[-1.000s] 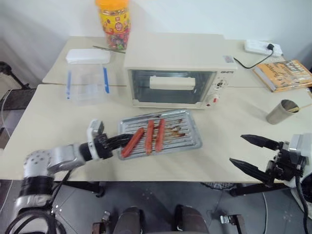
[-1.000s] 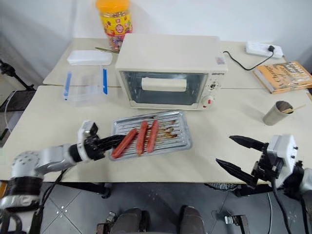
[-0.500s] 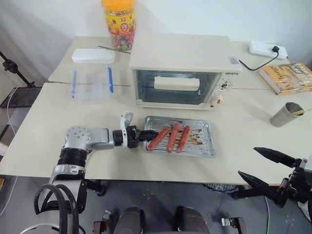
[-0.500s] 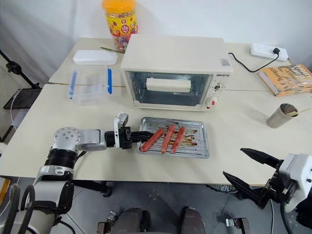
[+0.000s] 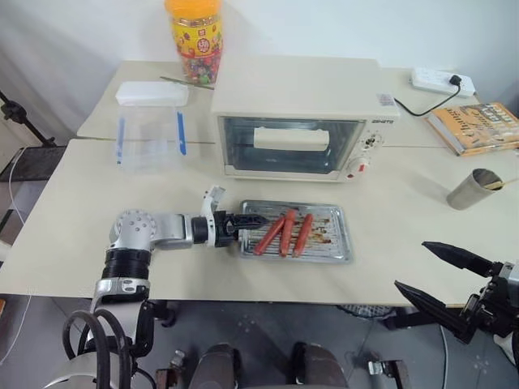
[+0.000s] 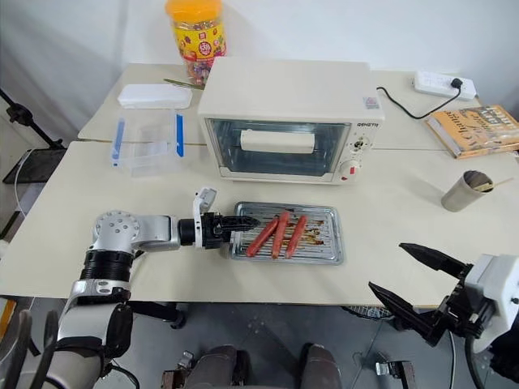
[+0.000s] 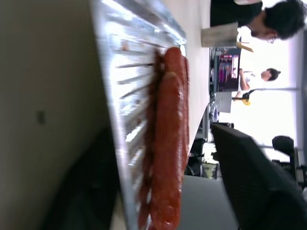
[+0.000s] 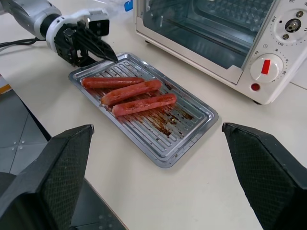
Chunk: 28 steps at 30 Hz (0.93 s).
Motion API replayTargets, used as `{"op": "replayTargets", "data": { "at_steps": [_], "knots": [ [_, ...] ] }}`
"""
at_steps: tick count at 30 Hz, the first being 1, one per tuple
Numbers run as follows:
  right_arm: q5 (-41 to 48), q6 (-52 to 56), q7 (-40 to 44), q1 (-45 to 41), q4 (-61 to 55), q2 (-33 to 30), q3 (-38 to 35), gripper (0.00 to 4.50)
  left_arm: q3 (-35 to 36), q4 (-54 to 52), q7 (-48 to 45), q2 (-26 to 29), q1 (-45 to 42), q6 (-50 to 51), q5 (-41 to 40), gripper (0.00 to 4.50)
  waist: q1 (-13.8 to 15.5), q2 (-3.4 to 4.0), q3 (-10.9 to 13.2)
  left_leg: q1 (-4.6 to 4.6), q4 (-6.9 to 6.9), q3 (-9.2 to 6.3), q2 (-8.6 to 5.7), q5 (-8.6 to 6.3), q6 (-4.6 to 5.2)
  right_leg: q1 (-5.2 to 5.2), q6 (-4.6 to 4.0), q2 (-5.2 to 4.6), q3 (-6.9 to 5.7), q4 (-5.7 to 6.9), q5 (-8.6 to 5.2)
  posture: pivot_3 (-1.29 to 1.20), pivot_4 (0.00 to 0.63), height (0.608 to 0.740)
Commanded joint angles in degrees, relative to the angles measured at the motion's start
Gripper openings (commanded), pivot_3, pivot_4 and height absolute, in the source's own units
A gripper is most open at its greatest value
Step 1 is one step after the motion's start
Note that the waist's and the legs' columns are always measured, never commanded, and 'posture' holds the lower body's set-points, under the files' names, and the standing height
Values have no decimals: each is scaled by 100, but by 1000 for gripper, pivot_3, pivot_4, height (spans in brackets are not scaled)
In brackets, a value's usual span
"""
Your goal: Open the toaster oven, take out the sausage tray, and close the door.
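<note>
Three sausages (image 8: 127, 96) lie side by side in the tray (image 6: 285, 237), which sits flat on the table (image 6: 397, 203) in front of the toaster oven (image 6: 288, 121). The oven stands just behind the tray with its door (image 6: 279, 147) shut, the handle (image 6: 277, 141) across the glass, and two knobs with a small red button (image 8: 255, 86) on its right side.

The left gripper (image 6: 243, 222) reaches in level from the tray's left end. Its black fingers (image 8: 98, 46) are spread a little, one above the rim and one lower, straddling the tray's left edge without clamping it, as the right wrist view shows. Its tips point toward the nearest sausage and stop just short of it.

The right gripper (image 6: 409, 279) hangs off the table's front right corner, well apart from the tray, its two black fingers wide apart and empty.

On the far left of the table stands a clear plastic box (image 6: 146, 142) with blue clips, its white lid (image 6: 153, 96) lying behind it. A jar of sweets (image 6: 195, 36) with an orange cap stands behind the oven. To the right are a metal cup (image 6: 459, 191), a book (image 6: 478, 128) and a white power strip (image 6: 439, 80).
</note>
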Motion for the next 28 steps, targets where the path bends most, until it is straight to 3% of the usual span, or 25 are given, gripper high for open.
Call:
{"op": "replayTargets", "data": {
  "at_steps": [1, 4, 10, 13, 16, 20, 28],
  "knots": [
    [9, -108, 93, -62, 90, -67, 31, 4500, -227, -984, -594, 573, 485, -173, 437, 4446, -65, 0, 0, 1, -2, -1, 1, 0, 0, 0, -1, 2, 0, 0, 0, 0, 150, 740],
    [-117, -172, 215, -254, 351, -126, 239, 4500, -592, -2138, -1831, 1605, 1370, -1369, 1180, 4479, -204, 1, -1, 11, -10, 9, 19, -5, -10, -5, -11, 21, 13, 2, -6, 0, 150, 740],
    [-513, -451, 285, -599, 719, -68, 743, 4500, -340, -2411, -4269, 2709, 2570, -3913, 2238, 4479, -219, 14, -2, 7, -11, 28, 38, -14, -26, -27, -30, 34, 24, 8, -16, 0, 150, 740],
    [-519, -400, 296, -746, 882, -79, 976, 4500, -93, -2261, -5195, 2876, 3108, -5786, 3003, 4479, -170, 17, 0, -2, -10, 28, 39, -23, -26, -32, -30, 29, 23, 0, -16, 0, 150, 740],
    [-316, -667, 640, -1134, 1119, -110, 1023, 4500, 618, -2096, -5529, 2553, 3364, -7487, 3310, 4479, -101, 16, 0, -7, -8, 33, 40, -33, -19, -36, -30, 26, 24, -7, -16, 0, 150, 740],
    [-338, -943, 1076, -1676, 1445, -280, 1136, 4500, 1265, -2609, -5590, 2494, 3809, -7801, 3120, 4479, -108, 15, 1, -6, -3, 43, 46, -38, -10, -36, -24, 26, 27, -8, -12, 0, 150, 740],
    [-794, -1486, 1842, -1845, 1835, -549, 1488, 4500, 1433, -2760, -5475, 2396, 3949, -7795, 3204, 4479, -91, 15, 1, -2, 4, 75, 48, -39, -5, -34, -21, 30, 26, 0, -11, 0, 150, 740]
  ]
}}
